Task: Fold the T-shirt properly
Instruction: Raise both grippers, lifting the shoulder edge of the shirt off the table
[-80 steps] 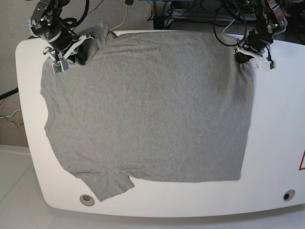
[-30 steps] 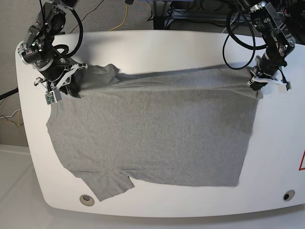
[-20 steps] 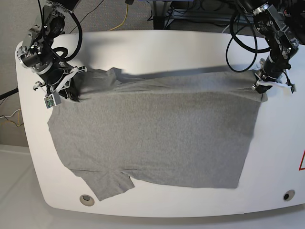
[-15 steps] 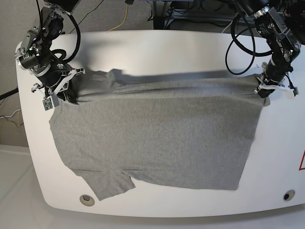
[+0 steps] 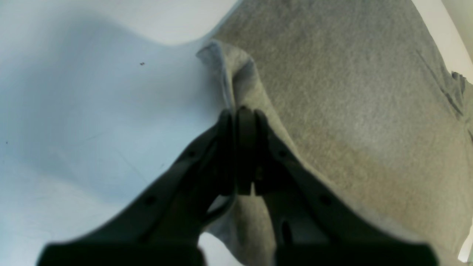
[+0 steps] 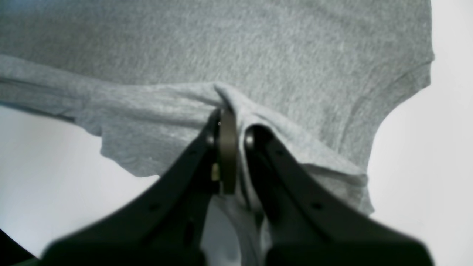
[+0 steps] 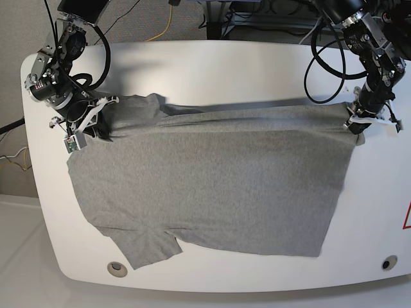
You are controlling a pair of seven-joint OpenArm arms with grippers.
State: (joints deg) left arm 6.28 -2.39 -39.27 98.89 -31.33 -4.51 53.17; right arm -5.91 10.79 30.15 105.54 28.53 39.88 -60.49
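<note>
Nearest the front rim of the tabletop lies the shirt's bottom sleeve, flat, with the grey body spreading back from it over most of the white surface. Farther back, the far edge is lifted and doubled over toward the front rim, one corner in each claw. The right claw is clamped on a bunched pinch by the far sleeve; the left claw is clamped on the hem corner. The knit looks soft and light (it sags and wrinkles between the two grips), so I judge it will drape rather than hold a crease, and corners are the sensible hold. The wrist views show the pinched folds closely; only the base view shows the whole span and its slack.
</note>
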